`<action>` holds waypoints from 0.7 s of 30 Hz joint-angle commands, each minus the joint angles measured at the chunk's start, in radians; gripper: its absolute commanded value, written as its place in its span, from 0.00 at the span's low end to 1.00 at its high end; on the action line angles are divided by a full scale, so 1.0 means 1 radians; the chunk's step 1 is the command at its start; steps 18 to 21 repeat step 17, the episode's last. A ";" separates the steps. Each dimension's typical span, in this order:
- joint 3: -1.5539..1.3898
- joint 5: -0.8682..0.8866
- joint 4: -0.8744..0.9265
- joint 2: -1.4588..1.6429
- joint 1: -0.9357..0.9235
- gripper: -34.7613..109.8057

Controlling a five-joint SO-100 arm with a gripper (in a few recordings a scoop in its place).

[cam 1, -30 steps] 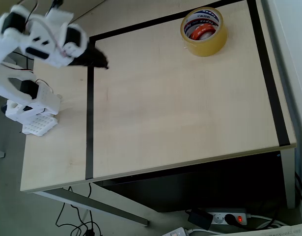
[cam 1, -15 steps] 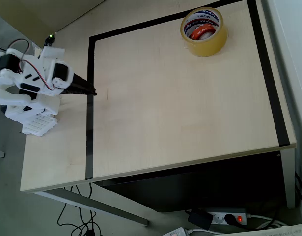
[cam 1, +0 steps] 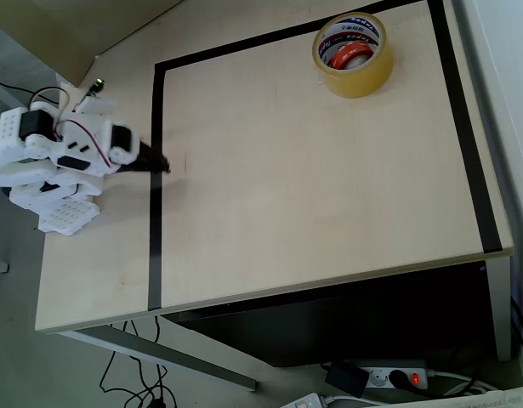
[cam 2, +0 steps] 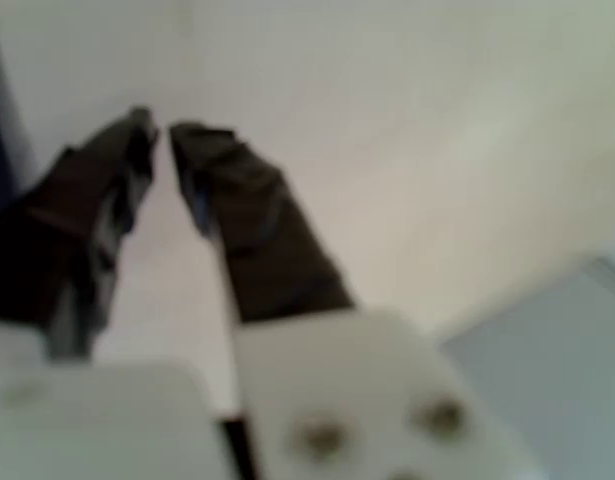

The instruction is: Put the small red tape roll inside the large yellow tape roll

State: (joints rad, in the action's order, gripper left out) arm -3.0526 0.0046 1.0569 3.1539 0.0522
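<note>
Progress: done, you have nothing left but parking | small glossy red tape roll sits inside wide translucent yellow tape roll, table's far right corner | black two-finger gripper well apart at left, fingers nearly together, empty
</note>
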 commanded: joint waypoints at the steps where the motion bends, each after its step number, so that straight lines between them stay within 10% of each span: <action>1: -0.063 0.054 0.160 0.183 0.034 0.24; 21: -0.064 0.067 0.183 0.183 0.011 0.24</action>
